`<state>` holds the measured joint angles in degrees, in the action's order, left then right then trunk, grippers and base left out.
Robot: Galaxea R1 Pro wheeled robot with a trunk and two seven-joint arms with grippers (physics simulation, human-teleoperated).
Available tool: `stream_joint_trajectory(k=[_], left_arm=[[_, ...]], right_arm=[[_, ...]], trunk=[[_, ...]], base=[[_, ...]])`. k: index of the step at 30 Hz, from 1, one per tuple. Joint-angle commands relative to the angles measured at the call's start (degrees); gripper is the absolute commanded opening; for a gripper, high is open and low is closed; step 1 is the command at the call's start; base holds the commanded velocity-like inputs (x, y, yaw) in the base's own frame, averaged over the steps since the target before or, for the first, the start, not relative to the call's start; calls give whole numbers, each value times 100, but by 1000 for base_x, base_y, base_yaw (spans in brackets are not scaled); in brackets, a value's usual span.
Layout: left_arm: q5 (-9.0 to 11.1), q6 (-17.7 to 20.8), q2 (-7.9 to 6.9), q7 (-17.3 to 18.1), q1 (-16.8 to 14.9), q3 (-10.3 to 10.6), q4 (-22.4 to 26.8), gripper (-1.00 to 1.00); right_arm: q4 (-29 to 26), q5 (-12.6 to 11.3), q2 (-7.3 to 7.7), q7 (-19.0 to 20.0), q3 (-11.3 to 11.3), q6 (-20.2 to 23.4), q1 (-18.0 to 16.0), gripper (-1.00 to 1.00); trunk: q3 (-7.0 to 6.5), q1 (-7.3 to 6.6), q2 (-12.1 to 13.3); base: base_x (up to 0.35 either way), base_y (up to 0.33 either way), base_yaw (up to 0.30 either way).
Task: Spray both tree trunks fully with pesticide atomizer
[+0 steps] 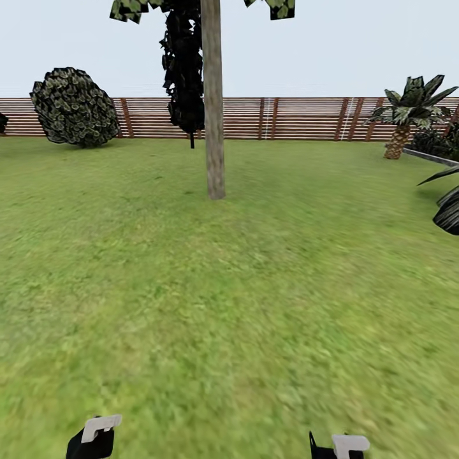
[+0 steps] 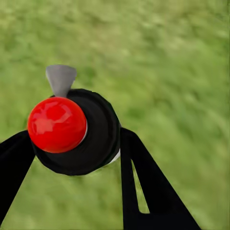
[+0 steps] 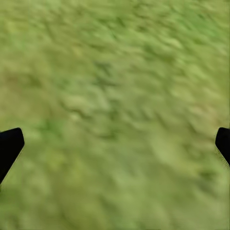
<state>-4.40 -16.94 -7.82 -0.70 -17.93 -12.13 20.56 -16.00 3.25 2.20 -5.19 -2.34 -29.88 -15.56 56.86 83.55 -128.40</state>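
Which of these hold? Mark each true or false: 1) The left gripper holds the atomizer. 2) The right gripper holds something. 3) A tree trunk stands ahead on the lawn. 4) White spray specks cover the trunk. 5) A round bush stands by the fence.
1) True: the left gripper is shut on the pesticide atomizer.
2) False: the right gripper is open, with only grass between its fingers.
3) True: the tree trunk rises from the lawn.
4) False: the bark looks bare, no specks visible.
5) True: the bush stands before the fence.

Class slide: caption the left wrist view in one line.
Left gripper clasping the black, red-knobbed pesticide atomizer above blurred green lawn.
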Motion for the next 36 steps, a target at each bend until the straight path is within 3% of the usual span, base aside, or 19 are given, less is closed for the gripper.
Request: stream_joint_trajectory(k=[1, 36], left_arm=[[0, -1, 0, 0, 0, 0, 1, -100], [0, 1, 0, 0, 0, 0, 1, -100]], right_arm=[[0, 0, 0, 0, 2, 0, 0, 100], [0, 0, 0, 0, 5, -9, 0, 100]], trunk=[[0, 0, 0], [0, 0, 0]], base=[[339, 0, 0], [339, 0, 39]])
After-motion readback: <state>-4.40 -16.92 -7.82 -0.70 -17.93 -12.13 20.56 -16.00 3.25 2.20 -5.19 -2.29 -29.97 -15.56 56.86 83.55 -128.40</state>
